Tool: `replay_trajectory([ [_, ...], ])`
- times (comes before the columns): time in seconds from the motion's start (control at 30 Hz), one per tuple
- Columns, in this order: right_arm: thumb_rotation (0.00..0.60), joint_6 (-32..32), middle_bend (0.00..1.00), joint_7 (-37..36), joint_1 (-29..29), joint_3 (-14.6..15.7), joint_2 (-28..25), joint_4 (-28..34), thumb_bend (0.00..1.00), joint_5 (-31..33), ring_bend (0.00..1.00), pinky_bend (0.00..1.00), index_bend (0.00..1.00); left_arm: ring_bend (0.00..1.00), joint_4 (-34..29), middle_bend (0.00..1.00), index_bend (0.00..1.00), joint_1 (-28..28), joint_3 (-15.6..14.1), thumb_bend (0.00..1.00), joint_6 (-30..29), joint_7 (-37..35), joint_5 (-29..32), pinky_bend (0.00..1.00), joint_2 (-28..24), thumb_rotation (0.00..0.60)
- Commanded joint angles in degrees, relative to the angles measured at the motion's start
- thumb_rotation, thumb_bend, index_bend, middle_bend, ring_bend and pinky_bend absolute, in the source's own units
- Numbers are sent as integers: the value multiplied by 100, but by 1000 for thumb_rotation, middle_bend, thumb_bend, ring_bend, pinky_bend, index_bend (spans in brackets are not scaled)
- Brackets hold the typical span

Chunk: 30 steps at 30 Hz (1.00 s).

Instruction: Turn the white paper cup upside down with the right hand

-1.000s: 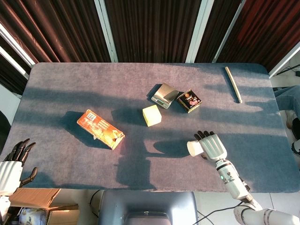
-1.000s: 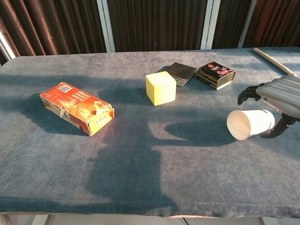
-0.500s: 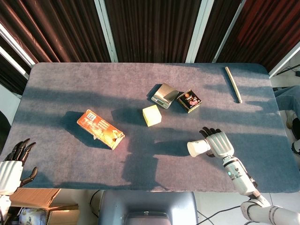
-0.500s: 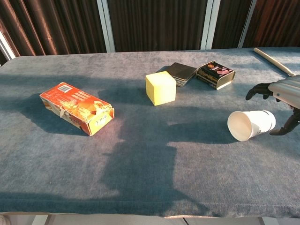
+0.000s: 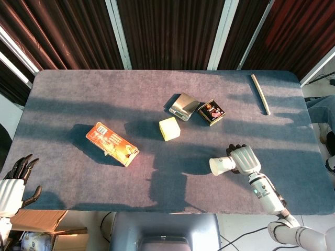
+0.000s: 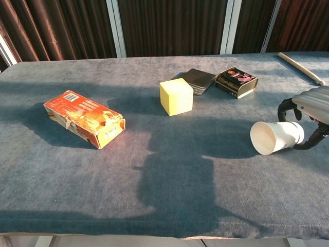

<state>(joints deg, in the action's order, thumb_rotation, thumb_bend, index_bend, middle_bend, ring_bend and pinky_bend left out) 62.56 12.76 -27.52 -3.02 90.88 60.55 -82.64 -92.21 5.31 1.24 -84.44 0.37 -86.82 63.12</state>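
Observation:
The white paper cup (image 5: pixel 221 165) (image 6: pixel 275 137) lies on its side on the grey table (image 5: pixel 78 99), near the front right, with its mouth facing left. My right hand (image 5: pixel 245 158) (image 6: pixel 310 116) is at the cup's base end. Its fingers curl over the top of the base and the thumb hooks in from below, so it grips the cup. My left hand (image 5: pixel 13 180) hangs off the table's front left corner with its fingers apart and nothing in it. The chest view does not show it.
An orange carton (image 5: pixel 112 144) (image 6: pixel 85 118) lies at the left. A yellow cube (image 5: pixel 169 128) (image 6: pixel 176 96), a flat grey metal device (image 5: pixel 183 106) and a black tin (image 5: pixel 211 112) sit mid-table behind the cup. A pale stick (image 5: pixel 260 93) lies at the far right.
The right hand drew back from over the cup to its base end, and its spread fingers have curled in around the base. The cup stays on its side.

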Motion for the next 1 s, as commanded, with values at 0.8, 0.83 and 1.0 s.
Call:
replay_trajectory([
  [0.8,600,1744,485,4847,-159,294,215,-1195,348,-1898,485,616,691,6,-40,36,123,-22,-18,373,-18,-104,-25,268,-52,600],
  [0.83,600,1691,485,4968,-183,288,224,-1199,348,-1902,480,611,688,6,-41,36,122,-22,-18,373,-18,-103,-25,268,-51,600],
  [1.0,600,1292,485,5512,-306,297,259,-1151,349,-1887,433,564,658,7,-46,36,122,-18,-26,373,-3,-88,-31,268,-54,600],
])
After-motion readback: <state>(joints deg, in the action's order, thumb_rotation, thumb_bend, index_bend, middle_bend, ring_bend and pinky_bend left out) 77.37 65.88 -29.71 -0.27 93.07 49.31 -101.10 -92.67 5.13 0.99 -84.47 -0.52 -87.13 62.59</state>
